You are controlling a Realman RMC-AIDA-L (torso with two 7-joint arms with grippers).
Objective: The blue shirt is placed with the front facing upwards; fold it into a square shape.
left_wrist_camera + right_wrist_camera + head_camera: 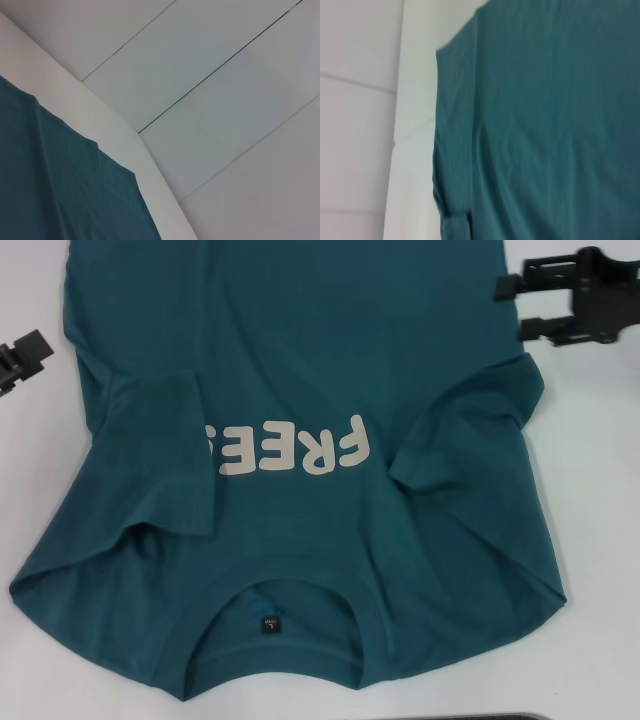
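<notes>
Blue shirt (300, 390) flat on white table (600, 540), collar nearest robot, both sleeves folded inward. Right gripper (520, 305) fingers spread, empty, by far right edge; left gripper (25, 355) at left edge, fingers can't tell. Risk: sleeves slipping back out on next fold.

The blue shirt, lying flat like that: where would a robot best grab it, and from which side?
Probably at the side edges of the blue shirt. Both sleeves are already folded in over the chest, but the long edges lie uneven. The right gripper, fingers open, sits just off the right edge; the left gripper sits off the left edge. Each could come in from its own side.
</notes>
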